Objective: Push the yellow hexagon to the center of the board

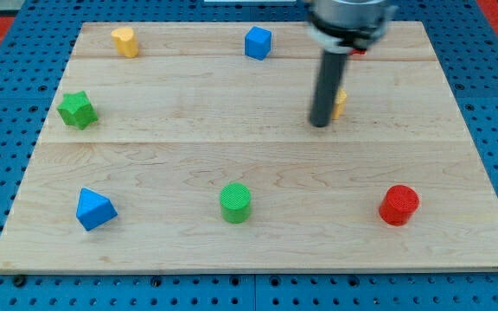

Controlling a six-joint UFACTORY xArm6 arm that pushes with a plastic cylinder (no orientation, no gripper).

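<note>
The yellow hexagon (341, 102) sits right of the board's middle, in the upper half, mostly hidden behind my rod. Only its right edge shows. My tip (320, 123) rests on the wooden board (258, 242) touching or just left of and below the hexagon. The rod rises from the tip to the arm's head at the view's top.
A yellow heart-like block (125, 41) is at top left, a blue cube (258, 42) at top centre, a green star (77, 110) at left. A blue triangular block (93, 209), a green cylinder (236, 202) and a red cylinder (399, 205) stand along the bottom.
</note>
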